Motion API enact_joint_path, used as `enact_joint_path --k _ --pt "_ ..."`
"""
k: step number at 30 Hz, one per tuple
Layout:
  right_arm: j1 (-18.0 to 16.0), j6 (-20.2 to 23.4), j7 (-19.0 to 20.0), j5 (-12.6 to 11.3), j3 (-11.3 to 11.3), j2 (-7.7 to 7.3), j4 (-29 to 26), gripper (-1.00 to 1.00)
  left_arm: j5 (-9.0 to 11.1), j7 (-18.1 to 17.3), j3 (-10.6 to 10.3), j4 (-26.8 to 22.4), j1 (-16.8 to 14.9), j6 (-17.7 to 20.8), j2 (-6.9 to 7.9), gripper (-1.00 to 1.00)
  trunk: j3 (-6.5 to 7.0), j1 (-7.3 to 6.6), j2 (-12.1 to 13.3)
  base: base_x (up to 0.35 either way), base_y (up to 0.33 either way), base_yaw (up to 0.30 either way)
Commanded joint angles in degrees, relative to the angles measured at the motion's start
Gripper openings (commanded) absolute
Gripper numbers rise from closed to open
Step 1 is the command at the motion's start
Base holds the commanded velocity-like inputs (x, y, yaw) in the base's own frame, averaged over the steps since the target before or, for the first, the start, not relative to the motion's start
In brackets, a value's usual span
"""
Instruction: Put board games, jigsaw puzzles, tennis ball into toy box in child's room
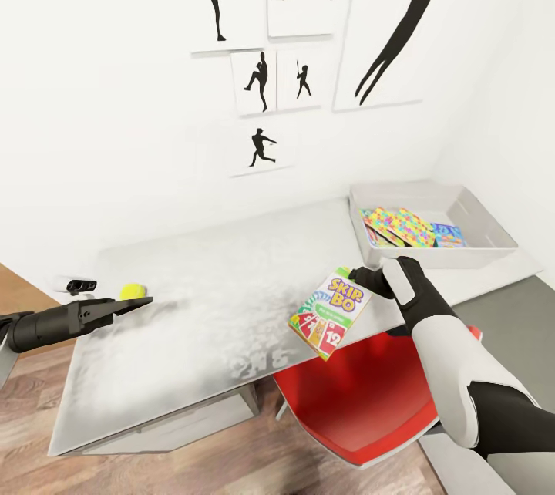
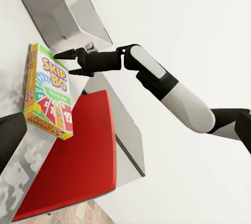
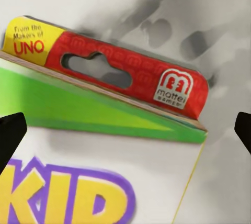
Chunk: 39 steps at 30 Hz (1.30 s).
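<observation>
At the table's left end, the black left gripper (image 1: 140, 302) hovers with fingers wide open, empty, its tips just beside the small yellow-green tennis ball (image 1: 132, 291) near the edge of the pale grey-white table (image 1: 208, 302). Mid-table lies bare. At the front edge, the right gripper (image 1: 361, 274), jaws parted, meets the yellow-green-red "Skip-Bo" game box (image 1: 331, 312); whether it grips cannot be told. At the far right, the light grey open toy box (image 1: 478, 219) holds bright jigsaw puzzles (image 1: 401, 227).
</observation>
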Motion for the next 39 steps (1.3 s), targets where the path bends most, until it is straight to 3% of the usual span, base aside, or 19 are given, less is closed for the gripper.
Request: enact_joint_path --k 1,39 --pt "-0.04 0.16 -0.49 -0.64 -0.03 0.0 -0.07 1.0 0.01 -0.21 -0.02 -0.01 -0.03 0.61 0.02 1.0 -0.1 0.03 -0.1 0.0 0.0 0.0" --pt "-0.04 0.18 -0.22 -0.71 -0.03 0.02 -0.07 1.0 -0.01 -0.21 -0.03 -0.01 -0.03 0.61 0.02 1.0 -0.45 0.03 -0.1 0.0 0.048 0.0"
